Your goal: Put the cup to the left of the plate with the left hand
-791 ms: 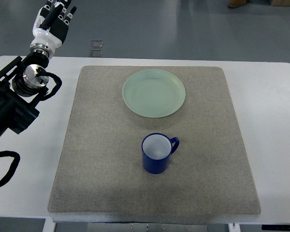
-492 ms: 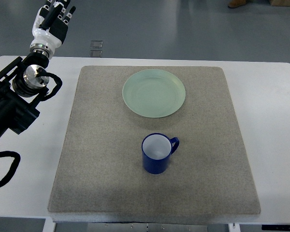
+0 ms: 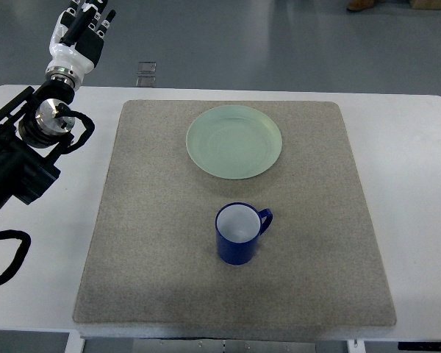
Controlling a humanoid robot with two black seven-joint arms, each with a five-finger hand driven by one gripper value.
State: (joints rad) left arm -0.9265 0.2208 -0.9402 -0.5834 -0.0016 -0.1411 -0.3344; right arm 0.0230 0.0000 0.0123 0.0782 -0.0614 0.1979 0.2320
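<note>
A blue cup [image 3: 237, 234] with a white inside stands upright on a grey mat [image 3: 154, 243] that covers most of the white tabletop [image 3: 419, 184], mouth facing up, its long axis vertical. Its handle points toward the right and slightly toward the far edge. The cup sits near the pale green plate [image 3: 234, 141], on the plate's near side, apart from it. The left hand [image 3: 81, 33] is raised beyond the far left corner of the tabletop, well apart from the cup, its fingers [image 3: 92, 15] extended close together and holding nothing. The left arm lies along the left edge.
</note>
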